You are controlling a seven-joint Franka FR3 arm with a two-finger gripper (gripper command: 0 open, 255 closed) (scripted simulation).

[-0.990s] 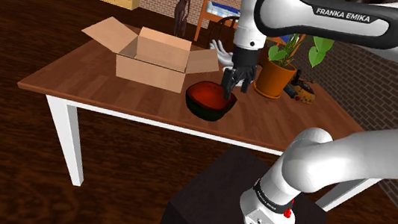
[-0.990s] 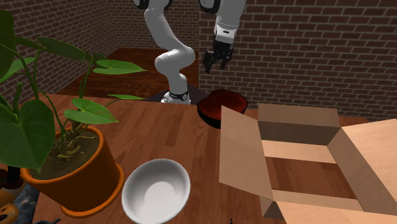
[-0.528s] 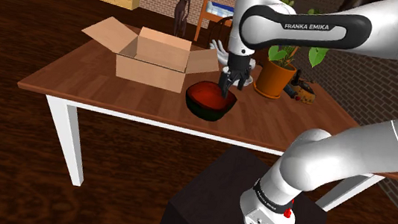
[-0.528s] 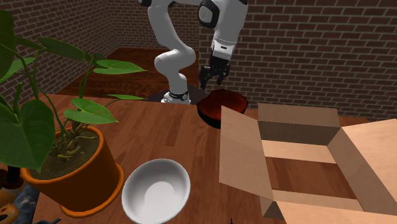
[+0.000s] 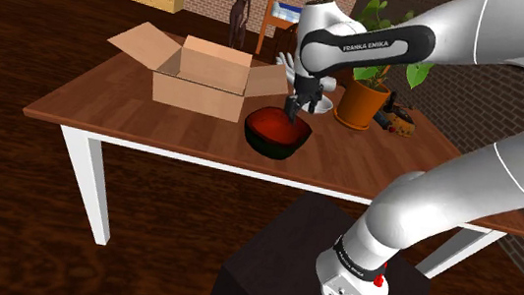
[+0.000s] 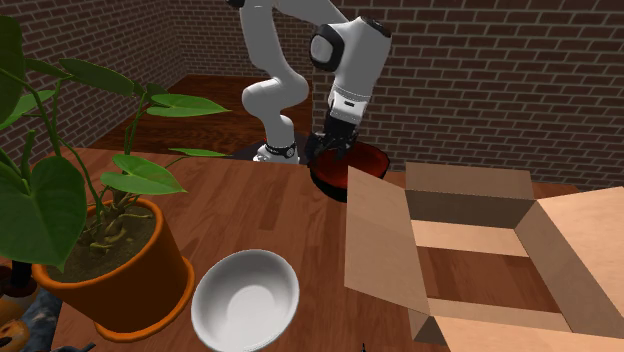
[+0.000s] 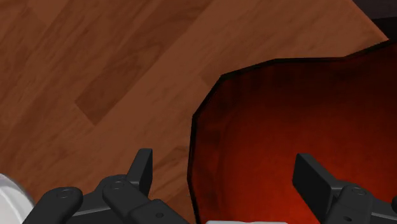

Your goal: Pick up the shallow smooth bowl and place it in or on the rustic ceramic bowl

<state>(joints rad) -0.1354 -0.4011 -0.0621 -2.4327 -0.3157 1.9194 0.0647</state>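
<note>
Shoulder view: red bowl (image 5: 273, 133) sits on the worktop (image 5: 135, 110) nr the long edge that faces the stand (image 5: 278, 272), w/ a narrow strip of wood btwn bowl and that edge. Gripper (image 5: 298, 109) hangs over the bowl's far rim, pointing down. Cardboard box (image 5: 202, 82), flaps up, stands just to this view's left of the bowl and further back. Orange plant pot (image 5: 361, 102) is to the right, nr the back edge. Bare wood in front of the box, out to the left corner, is the widest open room.

Second exterior view: seen from across the worktop, so the red bowl (image 6: 350, 165) lies at the far edge and the gripper (image 6: 325, 150) meets its rim on this view's left side. One raised box (image 6: 470, 240) flap stands close beside the bowl and covers part of it. White bowl (image 6: 245, 300) rests nr the camera, just beside the pot (image 6: 120, 270) and well apart from the red bowl, w/ open wood btwn them.

Wrist view: fingers stand apart, nothing clasped. One finger (image 7: 143, 168) is over bare wood, the other over the red interior (image 7: 286, 127); the dark rim runs btwn them. Cannot tell if either touches it. A sliver of the white bowl (image 7: 9, 200) shows beside the outer finger.
</note>
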